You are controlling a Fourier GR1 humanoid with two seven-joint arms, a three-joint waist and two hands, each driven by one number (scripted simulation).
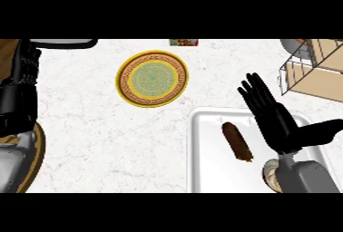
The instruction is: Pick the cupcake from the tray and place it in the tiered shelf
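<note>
Hovering above the white tray (204, 149), the right hand (278, 122) is showing its fingers (258, 95) straight and spread wide, pointing toward the far side of the counter (100, 136), with the thumb (328, 131) sticking out to the right; it is holding nothing. The grey forearm behind it is coming in from the lower edge and is covering the tray's right portion. The cupcake (270, 174) is sitting in the near right corner of the tray, and only a pale rounded sliver of it is showing beside the forearm, so its full shape cannot be told. A brown sausage-like item (236, 141) is lying lengthwise in the middle of the tray, just left of the hand and apart from the cupcake. The tiered shelf (315, 68), made of wire with tan boards, is standing at the upper right corner, beyond the tray and near the fingertips without touching them. A round plate (153, 79) with a yellow rim and green patterned centre is resting on the counter to the upper left of the tray, well apart from it. The left hand (20, 72) is appearing at the left edge, dark and upright; whether its fingers are straight or curled cannot be told.
</note>
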